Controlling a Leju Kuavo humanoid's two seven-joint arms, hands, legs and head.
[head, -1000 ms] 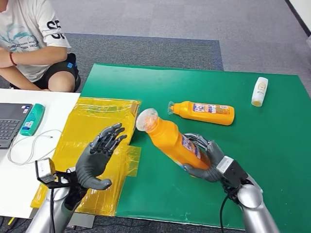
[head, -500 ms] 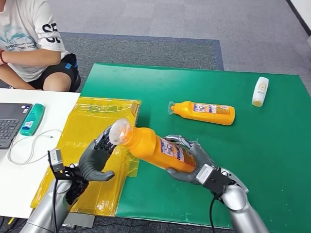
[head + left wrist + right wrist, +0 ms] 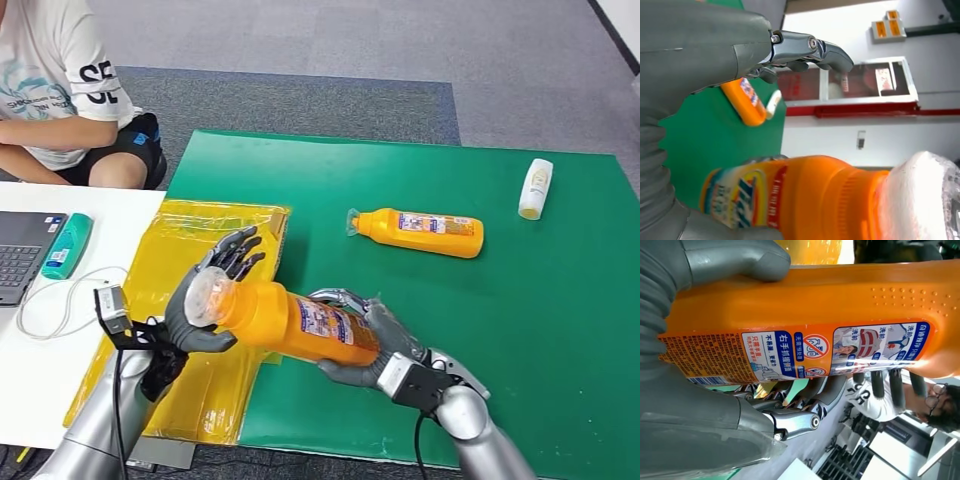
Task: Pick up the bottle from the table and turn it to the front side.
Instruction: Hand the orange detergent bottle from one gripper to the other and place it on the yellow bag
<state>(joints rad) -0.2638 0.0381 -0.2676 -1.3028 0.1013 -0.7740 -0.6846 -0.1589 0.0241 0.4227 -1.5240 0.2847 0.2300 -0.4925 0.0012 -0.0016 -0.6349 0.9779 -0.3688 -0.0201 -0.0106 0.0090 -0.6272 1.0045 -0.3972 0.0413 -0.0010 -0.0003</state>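
We see the right hand (image 3: 370, 345) gripping the orange bottle (image 3: 302, 322) around its lower body, holding it lifted above the near edge of the green surface (image 3: 528, 300), lying almost level with its printed label turned up. The bottle's wrapped cap (image 3: 202, 296) is in front of the palm of the left hand (image 3: 207, 300), whose fingers are spread apart and hold nothing. Beyond the held bottle, a second orange bottle (image 3: 419, 232) lies on its side on the green surface.
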